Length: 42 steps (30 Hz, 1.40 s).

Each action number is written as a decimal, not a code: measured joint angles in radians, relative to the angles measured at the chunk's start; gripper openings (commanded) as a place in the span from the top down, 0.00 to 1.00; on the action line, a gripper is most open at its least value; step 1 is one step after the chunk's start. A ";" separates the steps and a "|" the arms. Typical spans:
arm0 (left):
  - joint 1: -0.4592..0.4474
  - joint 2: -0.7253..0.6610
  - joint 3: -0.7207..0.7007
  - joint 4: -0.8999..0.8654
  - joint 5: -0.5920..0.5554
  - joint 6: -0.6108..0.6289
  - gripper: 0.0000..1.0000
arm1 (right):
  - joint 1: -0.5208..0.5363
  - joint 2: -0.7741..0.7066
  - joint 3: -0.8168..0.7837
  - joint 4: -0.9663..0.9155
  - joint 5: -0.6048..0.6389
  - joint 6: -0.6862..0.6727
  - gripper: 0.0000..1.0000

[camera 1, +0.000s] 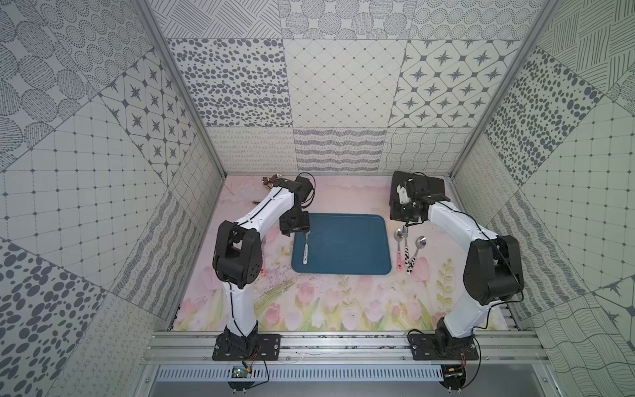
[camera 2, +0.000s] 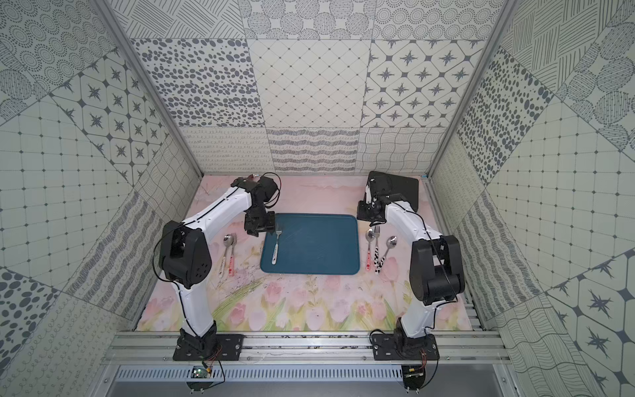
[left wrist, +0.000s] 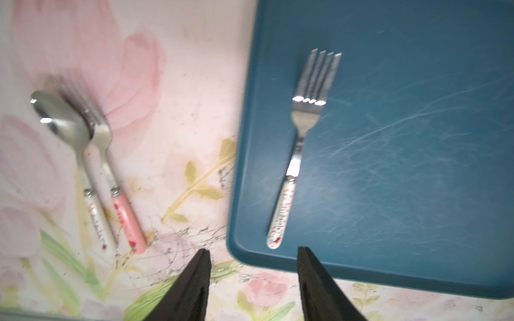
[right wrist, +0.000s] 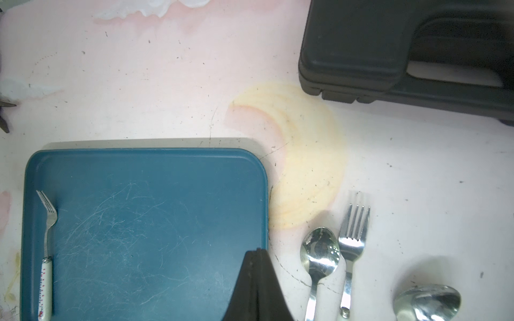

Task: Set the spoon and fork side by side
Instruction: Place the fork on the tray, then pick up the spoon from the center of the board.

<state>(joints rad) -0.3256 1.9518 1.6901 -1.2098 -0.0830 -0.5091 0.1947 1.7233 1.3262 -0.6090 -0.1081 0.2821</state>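
Patterned walls (camera 1: 343,86), floral tabletop (camera 1: 343,302)

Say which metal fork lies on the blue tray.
The steel fork with the white printed handle, alone on the blue tray. The pink-handled fork and the cow-print-handled fork lie outside it.

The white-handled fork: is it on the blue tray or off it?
On it. The white-handled metal fork lies flat inside the rim of the blue rectangular tray.

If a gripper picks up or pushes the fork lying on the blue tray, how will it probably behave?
The fork looks stiff: shiny metal head and neck. Lying flat on the smooth-looking tray, it would likely slide, not roll. It lies low, so pinching its thicker patterned handle seems easiest.
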 measured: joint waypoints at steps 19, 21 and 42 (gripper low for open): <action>0.268 -0.161 -0.318 -0.086 -0.039 -0.011 0.45 | 0.000 -0.003 -0.013 0.008 -0.015 0.031 0.99; 0.291 -0.160 -0.333 -0.087 -0.040 -0.011 0.46 | 0.000 -0.003 -0.013 0.008 -0.019 0.034 0.99; 0.417 0.010 -0.311 -0.027 -0.028 0.008 0.52 | 0.000 -0.002 -0.013 0.015 -0.022 0.044 1.00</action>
<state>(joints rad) 0.0910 1.9617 1.3788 -1.2366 -0.1112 -0.5007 0.1947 1.7210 1.3132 -0.5938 -0.1299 0.3260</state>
